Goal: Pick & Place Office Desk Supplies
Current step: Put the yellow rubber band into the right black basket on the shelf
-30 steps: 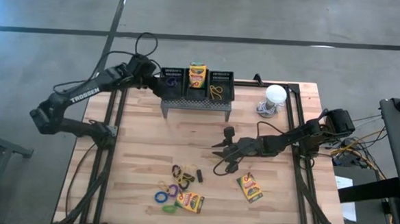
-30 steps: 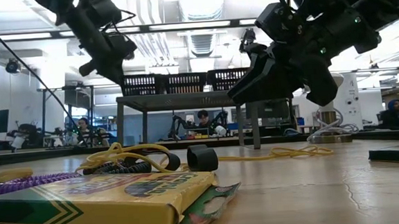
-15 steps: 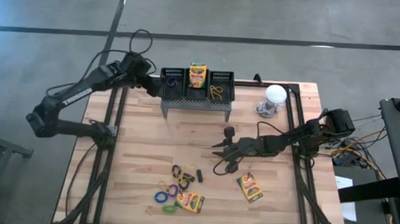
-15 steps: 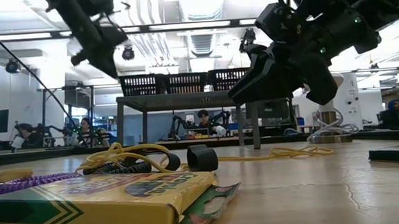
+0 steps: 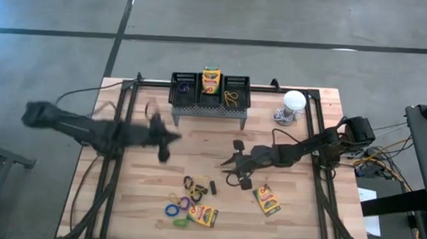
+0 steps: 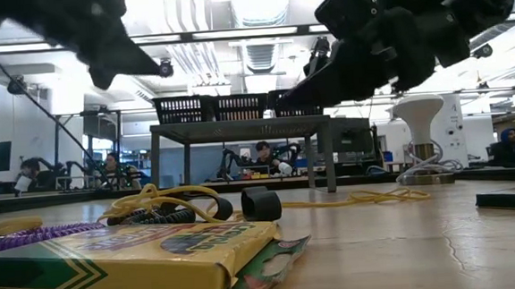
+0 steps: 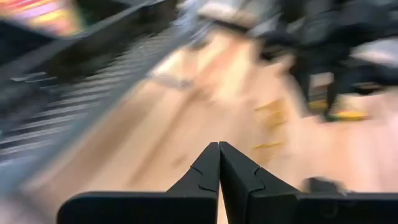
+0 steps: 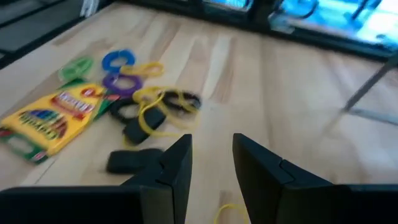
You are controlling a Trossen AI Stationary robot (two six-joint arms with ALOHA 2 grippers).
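Three black mesh bins [image 5: 210, 90] sit side by side on a grey stand at the table's far edge. The middle one holds an upright crayon box [image 5: 211, 81], and a yellow loop [image 5: 231, 98] lies in the right one. Two more crayon boxes [image 5: 202, 215] [image 5: 266, 200] lie flat near the table's near edge, beside a cluster of coloured loops [image 5: 184, 198]. My left gripper [image 7: 219, 149] is shut and blurred, in the air left of the table's middle [image 5: 172, 137]. My right gripper [image 8: 211, 155] is open and hovers above the wood, right of the loops [image 5: 229, 164].
The grey perforated stand [image 5: 209, 112] carries the bins. A white round-topped object [image 5: 293, 102] with a coiled cable stands at the far right. Small black pieces [image 8: 134, 158] lie by the loops. Bare wood [image 5: 197, 148] lies between the stand and the loops.
My left arm has swung fast from beside the far-left bin, down and toward the near edge, and now reaches over the table's middle left. It is blurred and its fingers are shut. My right gripper has shifted slightly toward the left and near edges, toward the loops.
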